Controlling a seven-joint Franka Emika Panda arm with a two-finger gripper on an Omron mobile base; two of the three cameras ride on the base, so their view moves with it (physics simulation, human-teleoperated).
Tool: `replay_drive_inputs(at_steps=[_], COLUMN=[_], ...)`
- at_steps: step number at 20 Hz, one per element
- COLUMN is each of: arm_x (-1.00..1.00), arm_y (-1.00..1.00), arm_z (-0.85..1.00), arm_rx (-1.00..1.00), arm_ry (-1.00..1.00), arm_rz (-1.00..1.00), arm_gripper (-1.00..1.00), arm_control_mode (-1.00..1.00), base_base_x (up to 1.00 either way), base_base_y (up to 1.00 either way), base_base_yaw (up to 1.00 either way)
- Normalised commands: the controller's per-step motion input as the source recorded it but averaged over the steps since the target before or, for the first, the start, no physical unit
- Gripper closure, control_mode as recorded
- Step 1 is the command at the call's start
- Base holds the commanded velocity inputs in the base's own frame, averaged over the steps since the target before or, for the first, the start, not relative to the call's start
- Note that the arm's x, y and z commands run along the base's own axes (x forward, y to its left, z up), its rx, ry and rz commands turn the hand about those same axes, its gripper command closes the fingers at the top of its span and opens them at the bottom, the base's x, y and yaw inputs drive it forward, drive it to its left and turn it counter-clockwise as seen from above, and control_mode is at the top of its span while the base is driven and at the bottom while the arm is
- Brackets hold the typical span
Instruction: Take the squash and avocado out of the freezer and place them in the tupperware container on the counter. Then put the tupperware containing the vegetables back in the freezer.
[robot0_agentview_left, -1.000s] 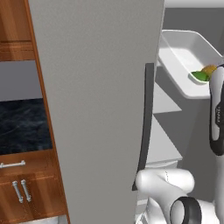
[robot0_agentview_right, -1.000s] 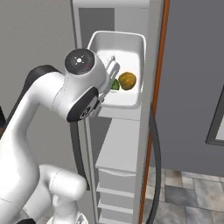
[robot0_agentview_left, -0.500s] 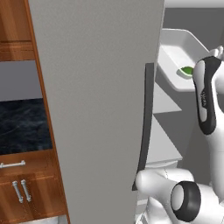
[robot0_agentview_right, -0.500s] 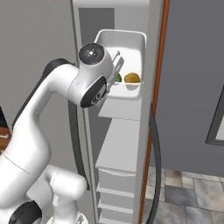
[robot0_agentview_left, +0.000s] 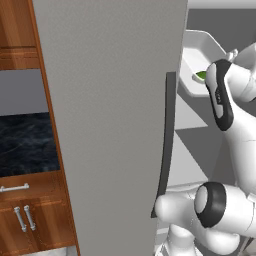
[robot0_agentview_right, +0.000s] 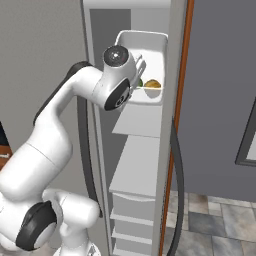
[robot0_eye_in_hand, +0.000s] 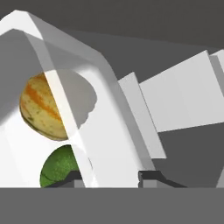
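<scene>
Two-finger dark-tipped gripper (robot0_eye_in_hand: 111, 177) sits at 6 o'clock in the hand view, jaws clamped on the near wall of the white shallow rectangular tupperware container (robot0_eye_in_hand: 109, 131), one fingertip either side of the rim. Inside the tray: smooth dark-green oval avocado (robot0_eye_in_hand: 59, 168) at 7 o'clock, nearest the fingers; lumpy yellow-tan squash (robot0_eye_in_hand: 41, 109) with orange stripes just past it at 9 o'clock, the two close together, touching or not I can't tell. Right base view: the tray (robot0_agentview_right: 150, 42) is inside the tall grey freezer (robot0_agentview_right: 145, 150) at 12 o'clock, above the pale shelves, squash (robot0_agentview_right: 153, 84) visible beside the wrist. Left base view: the flat grey freezer door (robot0_agentview_left: 110, 125) fills centre; dark speckled stone counter (robot0_agentview_left: 22, 142) over brown wooden cabinets (robot0_agentview_left: 30, 215) at 9 o'clock.
</scene>
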Motion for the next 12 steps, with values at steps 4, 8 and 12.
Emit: replay_drive_inputs(at_steps=[4,8,12], arm_x=[0.53,0.48,0.32], arm_y=[-0.24,-0.25,-0.04], arm_z=[0.01,0.0,0.1], arm_rx=[0.0,0.0,0.0], arm_ry=[-0.01,-0.01,-0.02], arm_rz=[0.03,0.06,0.06], arm_gripper=[1.0,1.0,1.0], arm_control_mode=[-1.0,-1.0,-1.0], base_base_x=[0.0,0.0,0.0], base_base_y=[0.0,0.0,0.0], base_base_yaw=[0.0,0.0,0.0])
